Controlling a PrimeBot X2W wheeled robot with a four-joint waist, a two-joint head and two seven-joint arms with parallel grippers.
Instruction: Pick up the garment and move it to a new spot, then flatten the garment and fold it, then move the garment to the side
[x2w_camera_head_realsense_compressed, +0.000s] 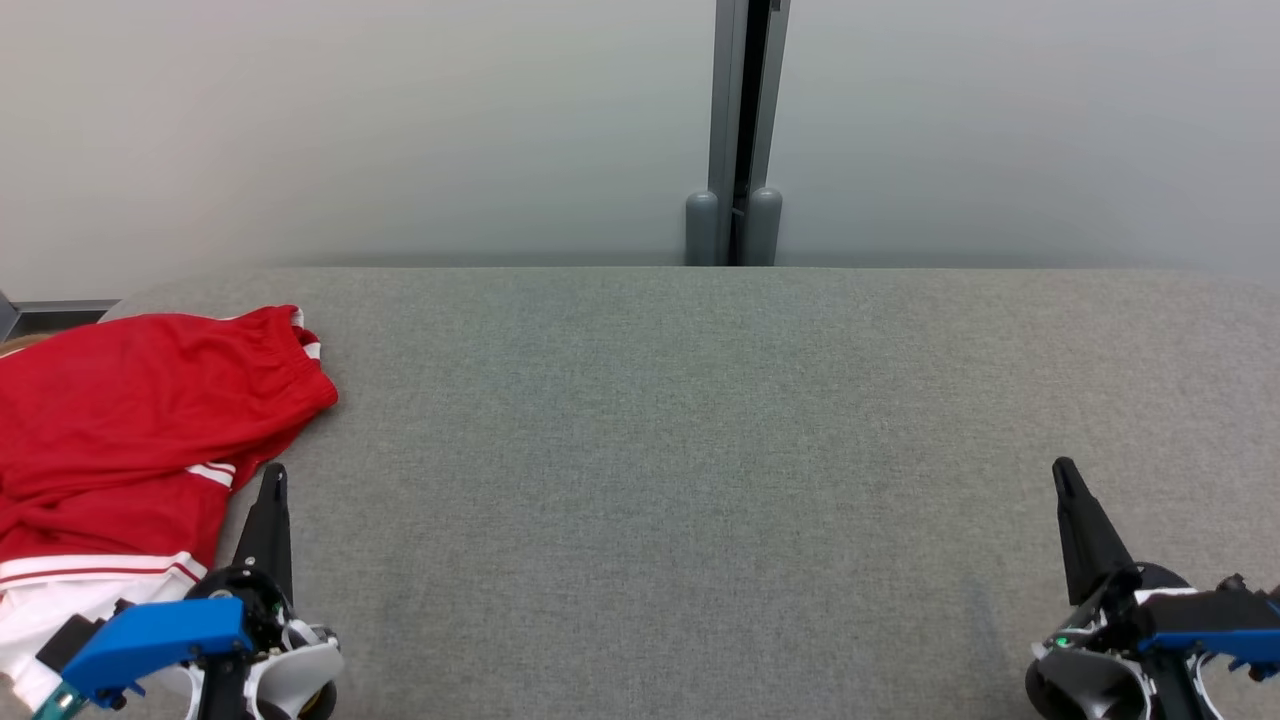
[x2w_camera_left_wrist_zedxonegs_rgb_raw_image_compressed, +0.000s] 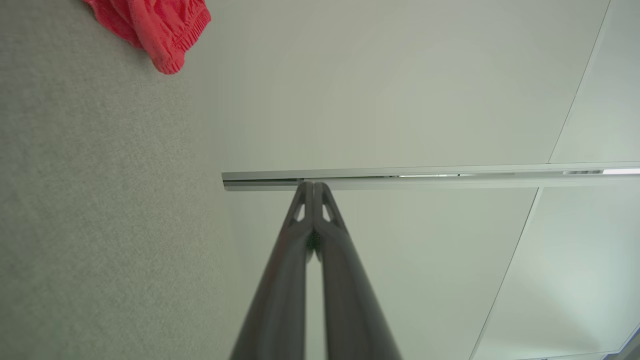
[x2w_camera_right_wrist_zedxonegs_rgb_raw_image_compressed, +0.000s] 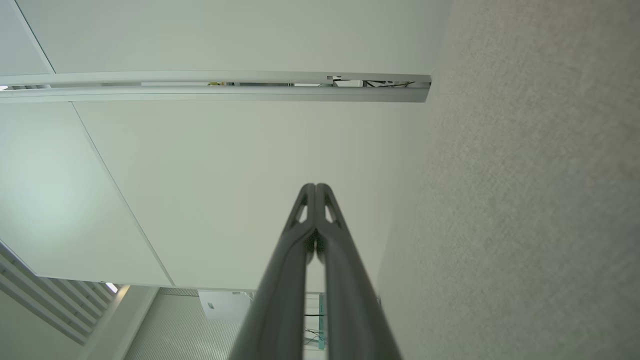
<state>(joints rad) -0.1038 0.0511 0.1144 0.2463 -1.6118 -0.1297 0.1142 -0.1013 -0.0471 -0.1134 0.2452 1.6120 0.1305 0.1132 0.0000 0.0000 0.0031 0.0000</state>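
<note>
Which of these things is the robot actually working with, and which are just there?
For the job:
red garment, lying rumpled at far left
left gripper, shut
right gripper, shut

Just there:
grey table
grey post
white wall panels

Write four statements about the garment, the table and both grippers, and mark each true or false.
1. The red garment lies at the left end of the grey table. True.
2. The left gripper is clamped on the garment. False: its fingers are shut on nothing, beside the garment's edge.
3. The right gripper stands wide open. False: its fingers are pressed together, empty.
4. The garment has white stripes. True.
</note>
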